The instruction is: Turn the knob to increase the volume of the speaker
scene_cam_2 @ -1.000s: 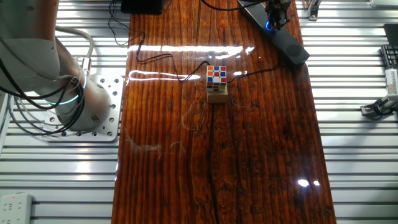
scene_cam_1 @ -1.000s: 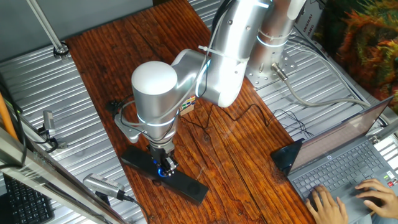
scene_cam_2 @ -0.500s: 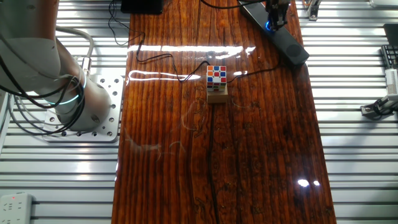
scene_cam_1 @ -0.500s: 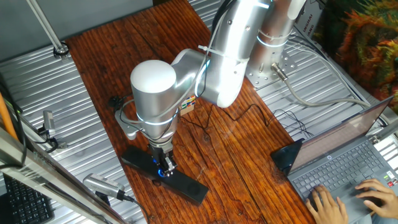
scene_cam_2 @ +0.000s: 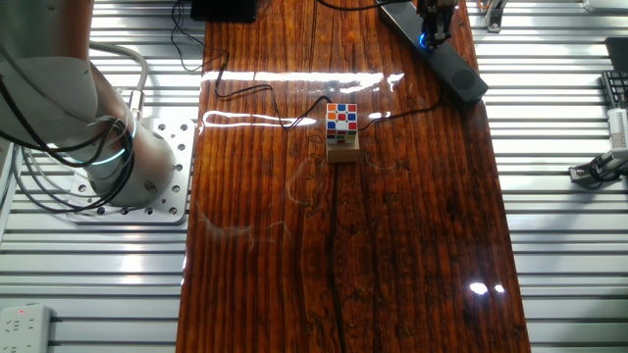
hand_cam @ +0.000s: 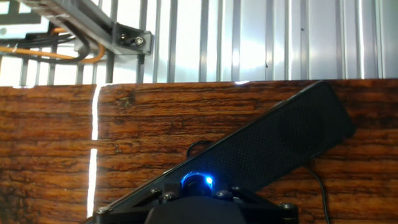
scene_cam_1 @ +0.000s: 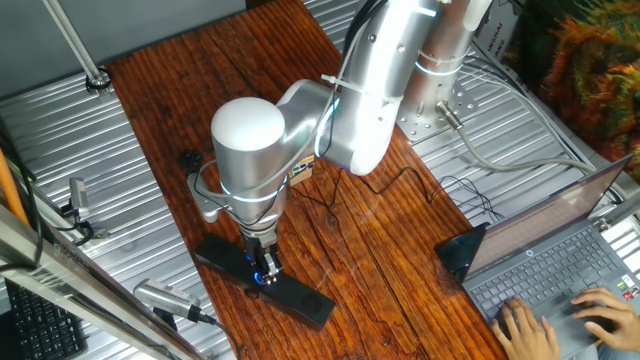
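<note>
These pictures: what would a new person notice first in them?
Probably the big silver robot arm bending over the wooden table, its gripper down at the glowing blue knob in the middle of the black speaker. Next, the colourful cube mid-table, and the laptop someone types on at the side.
</note>
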